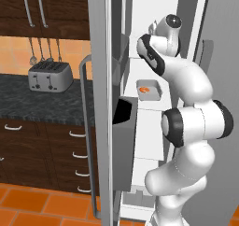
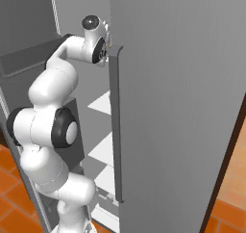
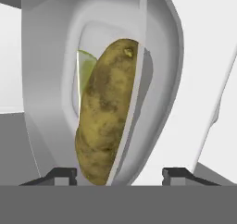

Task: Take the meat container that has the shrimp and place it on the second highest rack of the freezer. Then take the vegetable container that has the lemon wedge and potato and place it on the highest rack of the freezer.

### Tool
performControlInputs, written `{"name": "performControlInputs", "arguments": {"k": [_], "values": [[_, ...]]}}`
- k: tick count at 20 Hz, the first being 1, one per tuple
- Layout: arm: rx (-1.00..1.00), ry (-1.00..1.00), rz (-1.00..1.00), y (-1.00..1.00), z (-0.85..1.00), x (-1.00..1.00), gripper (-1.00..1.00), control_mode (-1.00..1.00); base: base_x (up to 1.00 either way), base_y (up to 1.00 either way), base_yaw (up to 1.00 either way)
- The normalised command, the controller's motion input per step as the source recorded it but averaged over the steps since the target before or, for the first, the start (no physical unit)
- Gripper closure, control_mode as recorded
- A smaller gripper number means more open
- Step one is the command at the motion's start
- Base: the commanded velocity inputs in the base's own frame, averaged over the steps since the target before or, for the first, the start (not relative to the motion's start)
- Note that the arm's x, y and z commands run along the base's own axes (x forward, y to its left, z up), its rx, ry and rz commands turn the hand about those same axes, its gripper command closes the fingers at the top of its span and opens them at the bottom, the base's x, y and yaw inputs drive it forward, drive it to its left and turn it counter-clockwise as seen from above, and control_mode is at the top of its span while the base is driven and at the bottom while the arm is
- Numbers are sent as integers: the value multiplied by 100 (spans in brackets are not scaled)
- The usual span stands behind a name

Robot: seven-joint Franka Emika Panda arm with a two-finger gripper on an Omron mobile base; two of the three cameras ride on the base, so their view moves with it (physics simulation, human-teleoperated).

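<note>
— The freezer (image 1: pixel 105 103) stood open, arm reaching onto the highest rack (image 1: pixel 140 61). The shrimp (image 1: pixel 145 89) tray sat on the rack below.

— And the gripper (image 3: pixel 119 174)?

— Spread either side of the vegetable container (image 3: pixel 46 102); potato (image 3: pixel 106 116) and lemon wedge (image 3: pixel 88 65) inside. Backing out carelessly might've dragged it off.

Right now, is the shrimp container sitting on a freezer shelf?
Yes. In the left base view the shrimp lies in its grey container, which rests on a white shelf inside the freezer.

base views flank freezer (image 1: pixel 105 103) — hand view close on potato (image 3: pixel 106 116)
</note>
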Motion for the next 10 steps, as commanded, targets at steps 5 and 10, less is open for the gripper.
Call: {"name": "performControlInputs", "arguments": {"k": [5, 10], "values": [[-2, -14, 0, 4, 8, -49, -100, -100, 0, 0, 0], [-1, -17, -1, 11, 11, -100, -100, -100, 0, 0, 0]]}}
